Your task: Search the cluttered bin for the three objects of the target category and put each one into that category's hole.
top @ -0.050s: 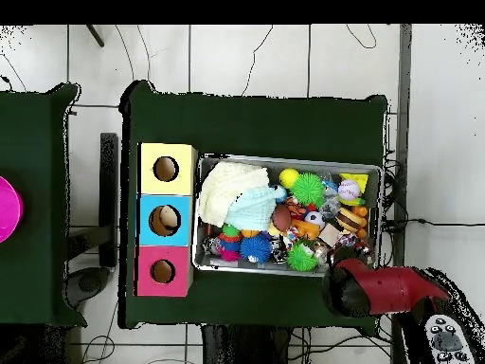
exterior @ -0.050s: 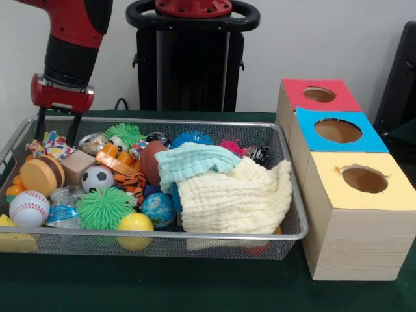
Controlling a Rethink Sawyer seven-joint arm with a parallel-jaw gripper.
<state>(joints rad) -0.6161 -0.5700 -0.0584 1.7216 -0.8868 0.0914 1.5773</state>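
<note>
- One wire mesh bin sits on the table.
- Three wooden boxes stand beside the bin, each with one round hole: one red-topped, one blue-topped, one yellow-topped.
- Two cloths lie in the bin: one cream waffle-weave cloth and one pale teal cloth.
- Two green spiky rubber balls are in the bin: and.
- One white baseball, one black-and-white soccer ball, and one yellow ball are in the bin.

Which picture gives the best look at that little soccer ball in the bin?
The front view: the soccer ball shows clearly among the toys, its black and white patches plain. The overhead view shows it much smaller.
</note>
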